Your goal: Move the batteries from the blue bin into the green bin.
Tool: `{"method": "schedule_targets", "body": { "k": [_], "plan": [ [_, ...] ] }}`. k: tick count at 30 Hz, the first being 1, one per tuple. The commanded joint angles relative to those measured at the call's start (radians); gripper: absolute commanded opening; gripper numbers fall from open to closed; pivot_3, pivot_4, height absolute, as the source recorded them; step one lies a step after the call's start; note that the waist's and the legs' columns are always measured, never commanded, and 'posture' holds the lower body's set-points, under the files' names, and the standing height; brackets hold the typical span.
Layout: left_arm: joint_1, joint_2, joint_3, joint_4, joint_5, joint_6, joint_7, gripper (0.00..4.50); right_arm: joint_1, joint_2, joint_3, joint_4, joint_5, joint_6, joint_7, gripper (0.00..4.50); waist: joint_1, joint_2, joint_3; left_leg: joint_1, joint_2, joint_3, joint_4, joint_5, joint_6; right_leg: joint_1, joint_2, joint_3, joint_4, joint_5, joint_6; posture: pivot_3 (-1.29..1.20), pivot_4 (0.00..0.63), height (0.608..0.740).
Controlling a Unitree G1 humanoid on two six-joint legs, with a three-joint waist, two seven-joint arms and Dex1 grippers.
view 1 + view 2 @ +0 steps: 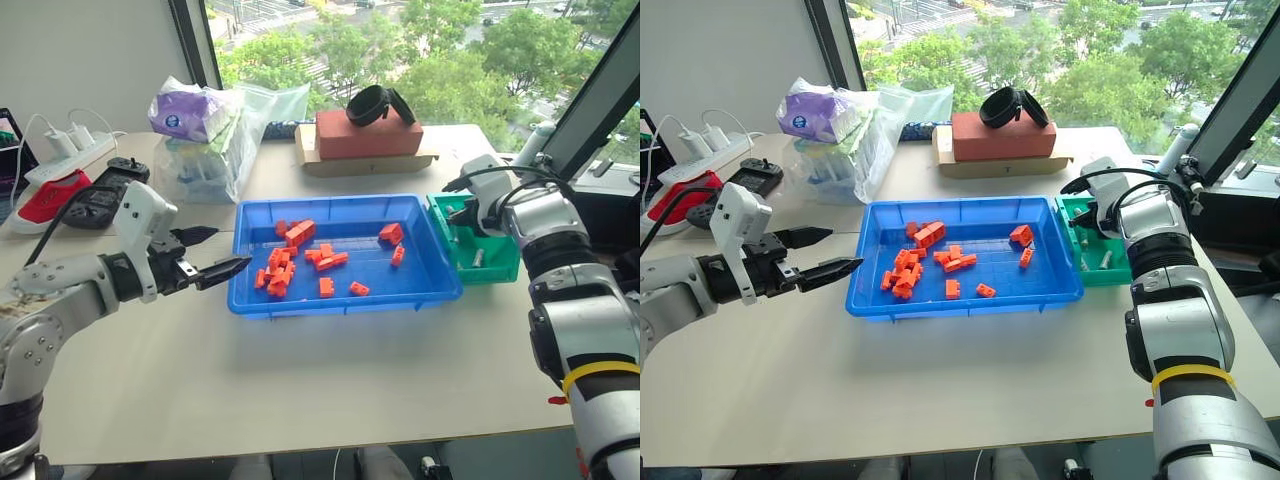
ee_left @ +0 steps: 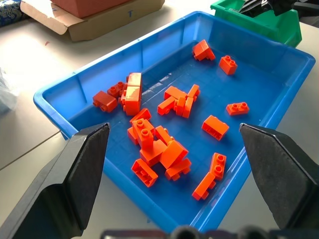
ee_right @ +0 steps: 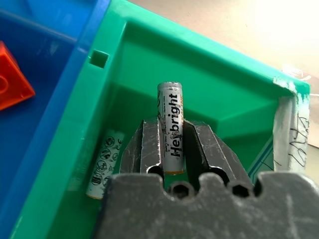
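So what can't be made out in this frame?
- Right claw: right wrist view, a battery lies between the fingers; gripped or just released is unclear.
- Green bin: in the head views, the right arm covers most of its inside.
- Blue bin: in the left wrist view, the left claw's fingers hide small parts of its rim.

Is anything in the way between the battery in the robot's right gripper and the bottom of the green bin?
Nothing visible. The slim silver battery sits between the right gripper's fingers, already over the teal-green plastic bin, beside another battery lying inside.
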Motion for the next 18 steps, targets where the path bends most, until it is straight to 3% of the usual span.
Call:
{"method": "schedule_targets", "body": {
  "k": [1, 5, 8, 12, 16, 18],
  "plan": [
    [0.003, 0.017, 0.031, -0.026, 0.012, -0.023, -0.009, 4.50, -0.034, -0.033, -0.017, -0.029, -0.016, -0.024, 0.005, 2.17, 0.000, 0.000, 0.000, 0.000, 0.000, 0.000, 0.000, 0.000, 0.000, 0.000, 0.000, 0.000, 0.000, 0.000, 0.000, 0.00, 0.150, 0.740],
    [0.017, 0.043, 0.011, -0.022, 0.071, -0.052, -0.025, 4.50, -0.055, -0.066, -0.034, -0.089, -0.002, -0.028, 0.058, 3.65, -0.001, 0.000, 0.000, 0.000, 0.000, 0.000, 0.000, 0.000, 0.000, 0.000, 0.000, 0.000, 0.001, 0.000, 0.000, 0.00, 0.150, 0.740],
    [0.024, 0.052, 0.015, -0.019, 0.101, -0.085, -0.043, 4.50, -0.054, -0.091, -0.048, -0.138, 0.013, -0.053, 0.103, 4.48, 0.000, 0.000, 0.000, 0.000, 0.000, 0.000, 0.000, 0.000, 0.000, 0.000, 0.000, 0.000, 0.001, 0.000, 0.000, 0.00, 0.150, 0.740],
    [0.021, 0.027, 0.064, -0.039, 0.117, -0.149, -0.044, 4.50, -0.010, -0.106, -0.134, -0.272, 0.124, -0.113, 0.226, 4.48, 0.000, 0.000, 0.000, 0.000, 0.000, 0.000, 0.000, 0.000, 0.000, 0.000, 0.000, 0.000, 0.001, 0.000, 0.000, 0.00, 0.150, 0.740],
    [0.052, 0.013, 0.116, 0.000, 0.166, -0.196, -0.021, 4.50, 0.086, -0.099, -0.253, -0.556, 0.378, 0.106, 0.431, 4.48, 0.002, 0.000, 0.000, 0.000, 0.000, 0.000, 0.000, 0.000, 0.000, 0.000, 0.000, 0.000, 0.001, 0.000, 0.000, 0.00, 0.150, 0.740],
    [0.082, 0.014, 0.130, 0.004, 0.207, -0.234, -0.026, 4.50, 0.202, -0.125, -0.241, -0.702, 0.408, 0.095, 0.485, 4.48, 0.007, 0.000, 0.000, 0.000, 0.000, -0.001, 0.000, 0.000, 0.000, 0.000, 0.000, -0.001, 0.002, 0.000, 0.000, 0.00, 0.150, 0.740]
  ]
}}
